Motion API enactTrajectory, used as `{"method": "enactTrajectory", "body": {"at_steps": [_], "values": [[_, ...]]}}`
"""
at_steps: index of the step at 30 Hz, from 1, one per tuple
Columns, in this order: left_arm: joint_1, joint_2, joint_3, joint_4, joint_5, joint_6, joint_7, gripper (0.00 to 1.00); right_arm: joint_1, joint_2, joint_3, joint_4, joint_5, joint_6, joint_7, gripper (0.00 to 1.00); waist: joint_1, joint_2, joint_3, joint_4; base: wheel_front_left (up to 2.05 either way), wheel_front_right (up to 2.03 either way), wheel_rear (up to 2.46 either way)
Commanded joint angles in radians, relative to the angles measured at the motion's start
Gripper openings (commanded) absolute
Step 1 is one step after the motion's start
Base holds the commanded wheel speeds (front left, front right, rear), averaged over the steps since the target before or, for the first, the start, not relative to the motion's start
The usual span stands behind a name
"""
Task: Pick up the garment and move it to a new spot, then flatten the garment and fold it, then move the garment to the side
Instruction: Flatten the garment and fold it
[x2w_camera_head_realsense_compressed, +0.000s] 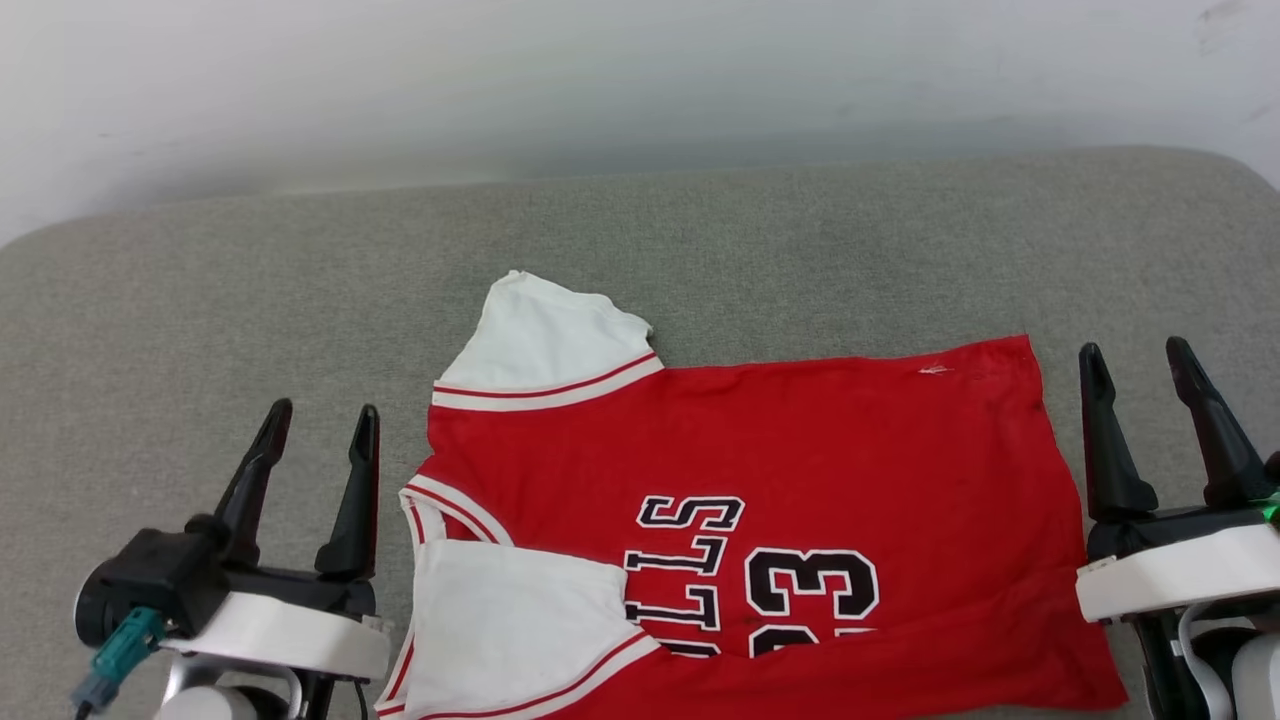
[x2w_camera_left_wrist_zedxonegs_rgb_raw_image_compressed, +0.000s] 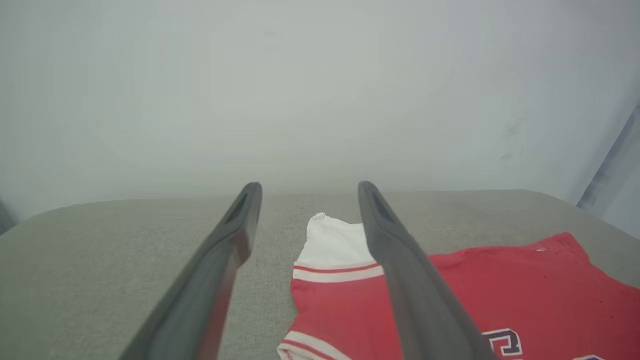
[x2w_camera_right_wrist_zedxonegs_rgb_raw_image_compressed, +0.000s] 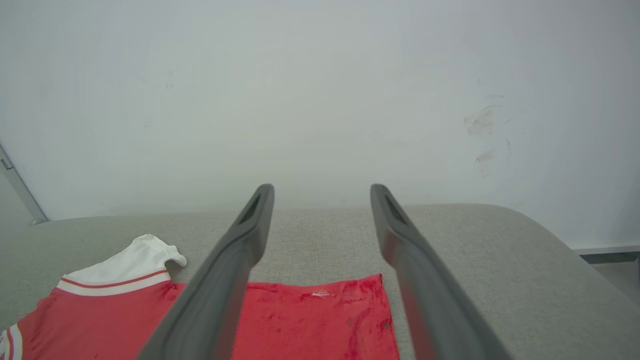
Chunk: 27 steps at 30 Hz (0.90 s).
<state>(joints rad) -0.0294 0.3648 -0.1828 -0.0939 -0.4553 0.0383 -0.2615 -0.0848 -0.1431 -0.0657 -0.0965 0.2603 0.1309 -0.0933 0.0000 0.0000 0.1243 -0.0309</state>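
The garment is a red jersey with white sleeves, black lettering and the number 23. It lies spread flat and sideways on the grey cushion, neck toward the left, hem toward the right, its near edge cut off by the bottom of the head view. The near white sleeve is folded over the chest. My left gripper stands open just left of the collar, holding nothing. My right gripper stands open just right of the hem, also with nothing in it. The left wrist view has the garment beyond the fingers, and the right wrist view has the garment's hem.
A pale wall rises directly behind the cushion. The cushion's rounded far corners curve away at left and right. Bare grey fabric lies beyond the jersey and to its left.
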Motion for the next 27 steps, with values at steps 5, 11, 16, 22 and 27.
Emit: {"method": "enactTrajectory", "body": {"at_steps": [5, 11, 16, 22, 27], "values": [[-0.103, 0.043, -0.005, 0.035, -0.008, -0.068, 0.035, 1.00, -0.043, 0.009, 0.014, 0.005, -0.019, 0.000, -0.029, 1.00, 0.0000, 0.0000, 0.072, -0.054, 0.00, 0.00, 0.00], [-0.305, 0.155, -0.022, 0.077, -0.054, -0.132, 0.262, 1.00, -0.090, 0.025, 0.024, -0.003, -0.015, 0.000, -0.049, 1.00, 0.0000, 0.0000, 0.168, -0.121, 0.00, 0.00, 0.00], [-0.492, 0.253, -0.060, 0.156, -0.161, -0.160, 0.543, 1.00, -0.117, 0.040, 0.053, 0.023, -0.008, 0.000, -0.071, 1.00, 0.0000, 0.0000, 0.231, -0.184, 0.00, 0.00, 0.00], [-0.663, 0.343, -0.111, 0.259, -0.271, -0.163, 0.914, 1.00, -0.139, 0.058, 0.062, 0.057, -0.001, 0.000, -0.104, 1.00, 0.0000, 0.0000, 0.287, -0.248, 0.00, 0.00, 0.00], [-0.759, 0.375, -0.121, 0.316, -0.305, -0.135, 1.100, 1.00, -0.153, 0.070, 0.082, 0.084, 0.006, 0.000, -0.122, 1.00, 0.0000, 0.0000, 0.331, -0.293, 0.00, 0.00, 0.00]]}}
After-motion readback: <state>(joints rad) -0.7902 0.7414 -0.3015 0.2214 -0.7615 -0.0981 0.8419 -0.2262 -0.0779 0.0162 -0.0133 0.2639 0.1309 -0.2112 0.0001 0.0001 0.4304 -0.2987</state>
